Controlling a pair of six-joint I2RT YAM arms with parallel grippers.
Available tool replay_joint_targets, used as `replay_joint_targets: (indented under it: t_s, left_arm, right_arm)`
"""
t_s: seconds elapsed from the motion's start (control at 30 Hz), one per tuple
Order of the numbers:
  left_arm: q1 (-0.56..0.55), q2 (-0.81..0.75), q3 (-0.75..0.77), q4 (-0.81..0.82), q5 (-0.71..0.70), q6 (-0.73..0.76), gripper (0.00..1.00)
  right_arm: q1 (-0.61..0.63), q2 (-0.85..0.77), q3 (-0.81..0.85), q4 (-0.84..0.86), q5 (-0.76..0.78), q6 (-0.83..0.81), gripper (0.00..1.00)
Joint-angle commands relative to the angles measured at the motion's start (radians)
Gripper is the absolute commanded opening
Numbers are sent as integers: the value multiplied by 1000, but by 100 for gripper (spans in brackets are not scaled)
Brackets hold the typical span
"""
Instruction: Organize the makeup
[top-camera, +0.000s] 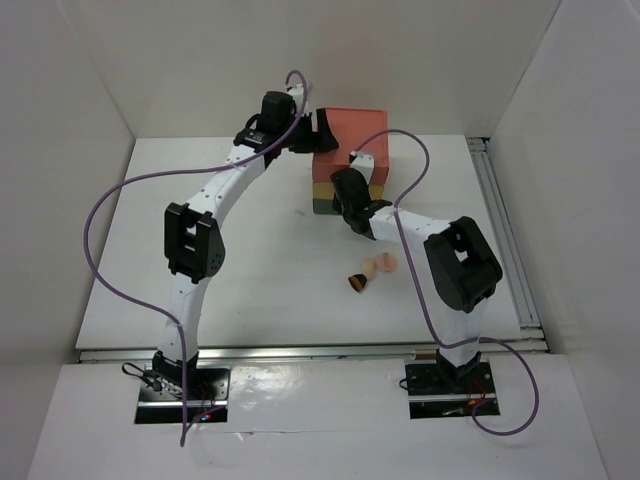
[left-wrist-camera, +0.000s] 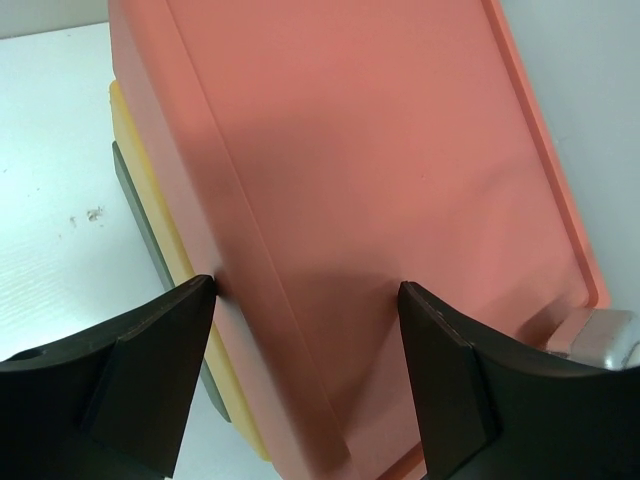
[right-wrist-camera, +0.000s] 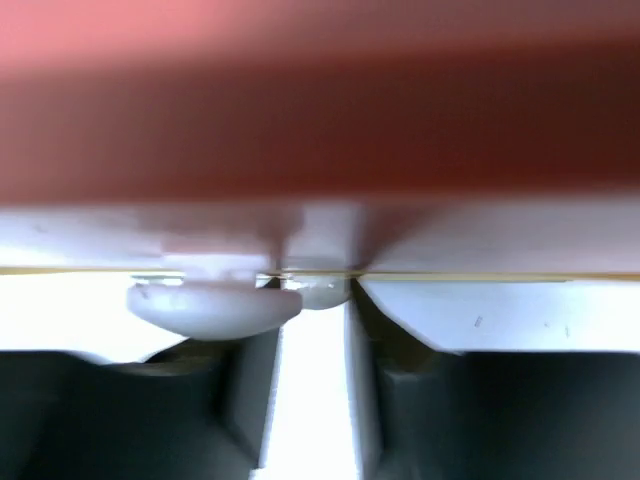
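Of the makeup, only a black-handled brush (top-camera: 357, 283) and two peach sponges (top-camera: 370, 267) (top-camera: 386, 262) show, lying on the white table in front of the drawer box. My left gripper (top-camera: 322, 131) is open over the coral top of the drawer box (left-wrist-camera: 380, 150). Its left finger (left-wrist-camera: 160, 350) rests at the box's side edge and its right finger (left-wrist-camera: 450, 370) is over the top. My right gripper (top-camera: 352, 205) is at the box's front. Its jaws stand almost closed around a small pale knob (right-wrist-camera: 318, 291). The rest of the makeup is out of view.
The drawer box has coral, yellow (top-camera: 326, 187) and green (top-camera: 324, 207) tiers and stands at the back centre of the table. A white handle (top-camera: 364, 158) sticks out at its front. White walls enclose the table, and a rail (top-camera: 505, 230) runs along the right edge.
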Motion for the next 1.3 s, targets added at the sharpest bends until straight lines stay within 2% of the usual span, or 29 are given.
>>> replay_joint_targets:
  t_s: [0.0,0.17,0.3,0.43,0.6,0.67,0.83,1.0,1.1,1.17,1.27]
  left_arm:
    - [-29,74,-68,-176,25,75,84]
    - [-29,74,-79,-167,25,75,84]
    - [-29,74,-88,-167,25,75,83]
    - [-29,65,-88,-167,25,65,83]
    - [-29,54,-97,-167,25,65,83]
    - [-29,45,-108,-167,16,65,83]
    - [-29,45,-136,-158,7,56,82]
    - [-29,45,-136,-158,7,56,82]
    - [-29,36,-136,-158,7,56,82]
    - [-29,36,-136,-158,7,56,81]
    - [-29,36,-136,-158,7,56,81]
  right_arm:
    - [-18,0,51,254,94,27,44]
    - [-18,-40,6,277,94,47,47]
    - [-18,-62,-43,197,65,24,60]
    - [7,-71,-146,177,8,2,66]
    - [20,-3,-146,173,66,50,66]
    - [20,7,-146,229,66,50,66]
    - [11,37,-135,285,89,37,62]
    - [1,70,-112,306,89,37,52]
    - [-9,80,-101,306,89,37,51]
    - [-9,80,-101,329,89,37,43]
    - [-9,80,-111,340,89,27,42]
